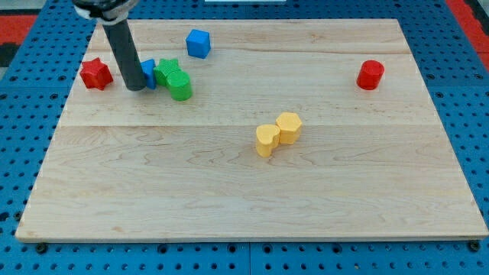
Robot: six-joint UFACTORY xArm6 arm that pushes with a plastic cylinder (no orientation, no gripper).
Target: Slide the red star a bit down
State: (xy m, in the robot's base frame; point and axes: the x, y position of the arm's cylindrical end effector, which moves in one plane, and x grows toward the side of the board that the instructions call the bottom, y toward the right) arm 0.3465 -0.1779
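The red star (95, 73) lies near the board's left edge, toward the view's top. My tip (135, 87) rests on the board just right of the star, with a small gap between them. A blue block (149, 72) sits right behind the rod, partly hidden by it. A green star (166, 72) and a green cylinder (181, 86) touch each other just right of the rod.
A blue cube (198, 43) stands near the top, right of the rod. A red cylinder (370, 74) is at the right. Two yellow blocks (277, 133) touch near the middle. The wooden board (252, 206) lies on a blue pegboard.
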